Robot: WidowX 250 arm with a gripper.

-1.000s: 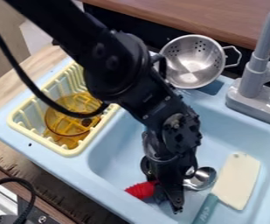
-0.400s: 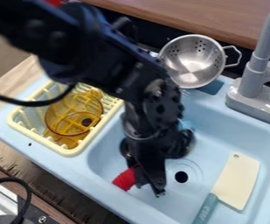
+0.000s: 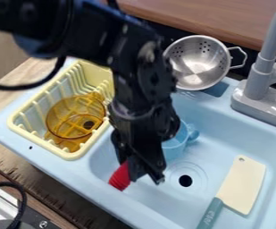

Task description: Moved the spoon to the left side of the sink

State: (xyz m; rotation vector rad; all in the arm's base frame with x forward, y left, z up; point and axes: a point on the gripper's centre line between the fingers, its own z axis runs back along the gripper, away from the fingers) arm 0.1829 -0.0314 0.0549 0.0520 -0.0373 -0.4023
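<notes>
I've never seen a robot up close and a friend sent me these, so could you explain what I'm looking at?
The big black shape is a robot arm, reaching in from the top left. A fixed camera looks down on it at a slant. At its end is a two-finger gripper, low over the light-blue toy sink. It grips a red handle, presumably the spoon's.

Inside the sink, a light-blue cup sits partly behind the gripper, and a toy cleaver lies on the right of the picture. On the left, a pale yellow rack holds see-through amber dishware. A metal colander rests at the back, near the grey faucet.
</notes>
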